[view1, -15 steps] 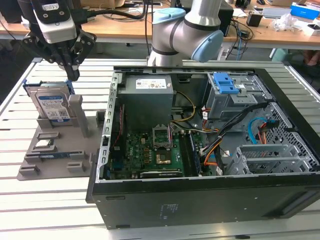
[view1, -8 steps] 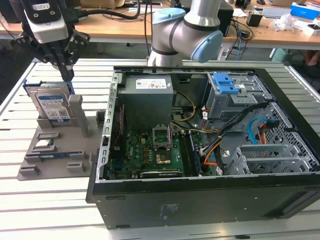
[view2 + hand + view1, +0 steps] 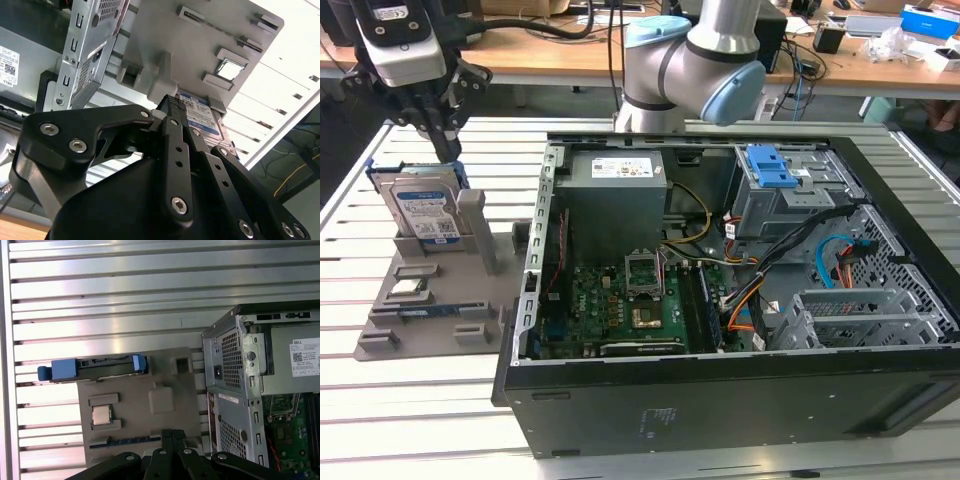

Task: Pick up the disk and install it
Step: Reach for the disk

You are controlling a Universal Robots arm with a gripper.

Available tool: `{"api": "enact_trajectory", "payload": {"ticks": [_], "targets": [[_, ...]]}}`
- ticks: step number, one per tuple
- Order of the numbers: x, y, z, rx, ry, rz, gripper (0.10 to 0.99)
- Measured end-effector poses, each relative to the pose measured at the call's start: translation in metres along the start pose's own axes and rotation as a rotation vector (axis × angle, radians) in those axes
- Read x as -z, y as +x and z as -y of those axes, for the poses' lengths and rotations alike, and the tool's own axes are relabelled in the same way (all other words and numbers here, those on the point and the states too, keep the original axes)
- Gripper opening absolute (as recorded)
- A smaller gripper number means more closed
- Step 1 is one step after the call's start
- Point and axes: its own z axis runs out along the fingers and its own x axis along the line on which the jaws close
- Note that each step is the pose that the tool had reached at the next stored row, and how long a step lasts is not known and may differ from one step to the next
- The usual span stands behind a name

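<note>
Gripper: in the exterior view the gripper [image 3: 448, 150] is seen hanging over the back corner of the grey holder [image 3: 440, 330], its tip just beside the disk's upper edge. Contact cannot be told.
Grip state: in the first wrist view the fingertips [image 3: 167, 434] are seen pressed together, with nothing clamped between them.
Disk position: the disk [image 3: 420, 210] is stood on edge in a slot along the holder's far side, outside the computer case [image 3: 720, 400].
Disk facing: the labelled broad face is turned toward the exterior camera. The blue carrier frame is seen along the top and side edges.
Disk axis: in the first wrist view the disk [image 3: 95, 369] is seen edge-on, its top edge parallel to the table slats. The lower part is hidden by the slot, so the long axis cannot be fixed.
Edges nearby: a grey post [image 3: 472, 215] of the holder is stood just beside the disk on the exterior view's right. The case's side wall is near the holder on that same side.
Open room: bare slatted table [image 3: 420, 420] is left on the exterior view's left of the holder.
Inside the case: the drive cage [image 3: 775, 205] with its blue latch is set well apart from the disk.
</note>
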Motion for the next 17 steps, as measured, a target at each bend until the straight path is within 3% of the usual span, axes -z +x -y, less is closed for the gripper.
{"api": "enact_trajectory", "payload": {"ticks": [5,17], "targets": [[0.0001,0.0052,0.0004,0.0,0.0,0.0,0.106],[0.0008,0.0316,0.0023,0.0,0.0,0.0,0.106]]}}
